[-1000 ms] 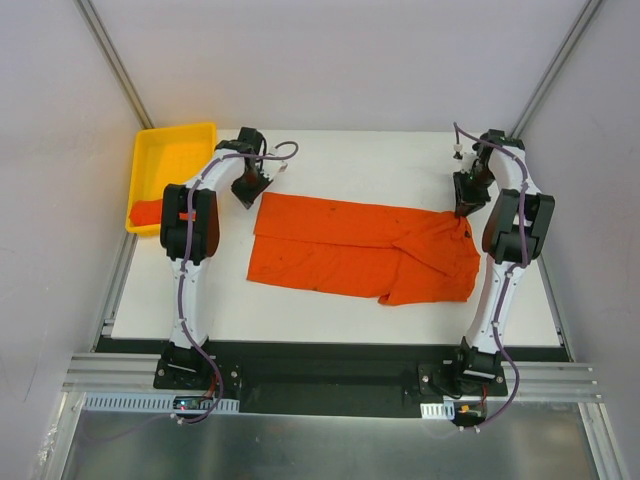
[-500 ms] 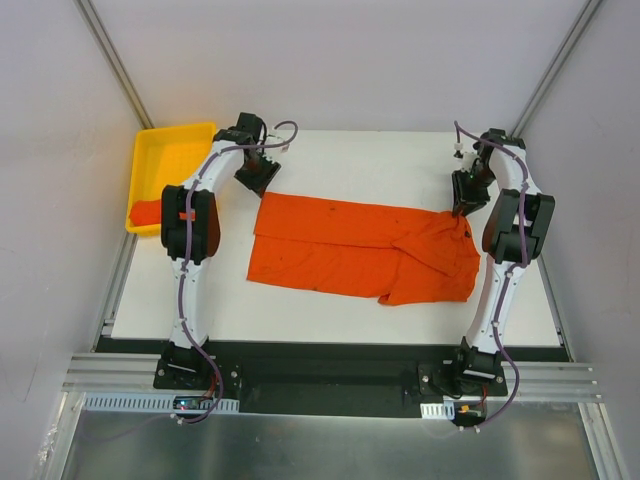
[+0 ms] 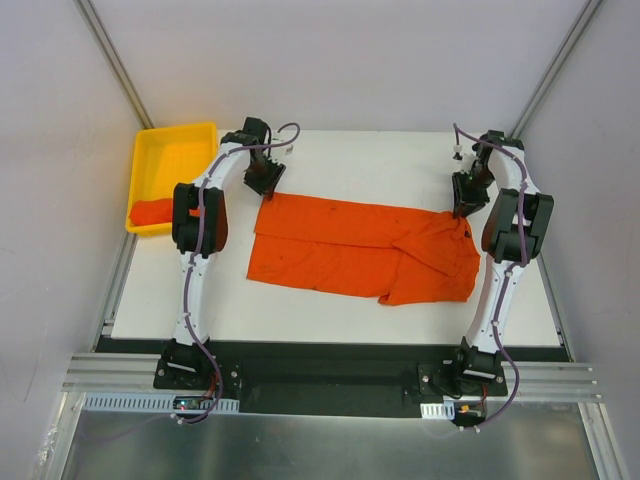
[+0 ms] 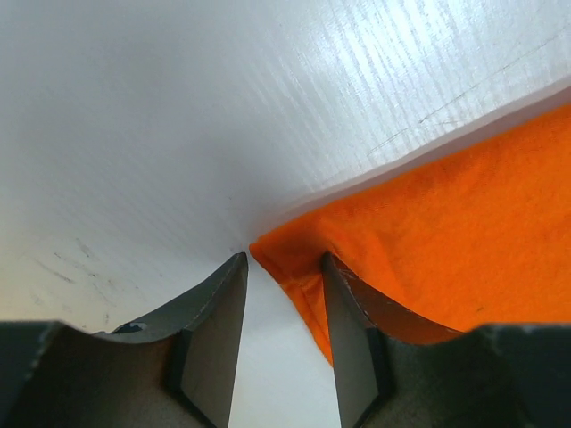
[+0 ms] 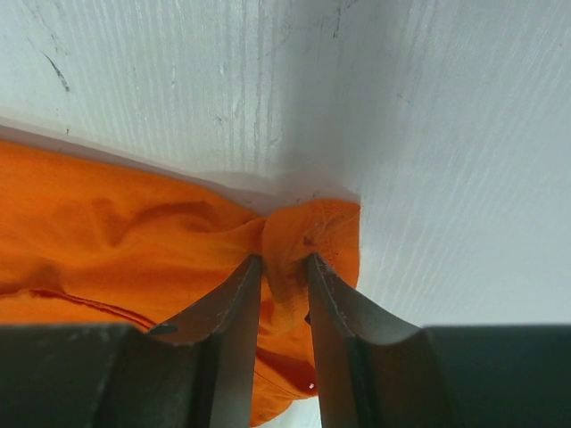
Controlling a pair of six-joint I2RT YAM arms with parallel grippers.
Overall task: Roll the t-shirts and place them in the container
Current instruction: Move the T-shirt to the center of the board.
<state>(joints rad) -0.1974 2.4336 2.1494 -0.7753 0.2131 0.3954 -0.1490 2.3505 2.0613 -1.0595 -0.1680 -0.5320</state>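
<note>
T-shirts two: spread t-shirt [image 3: 360,250] on table [image 3: 370,160], bunched t-shirt [image 3: 152,212] in one tray [image 3: 178,155].

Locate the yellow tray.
In the top view the tray sits by the table's far left corner, just left of the left arm, with orange cloth in its near end.

Nothing legible in any view: no text, brand, number or sign. T-shirt [image 3: 360,250] plain (no print). Small tag [image 3: 186,403], bottom left of top view, possibly printed; too small to read.
</note>
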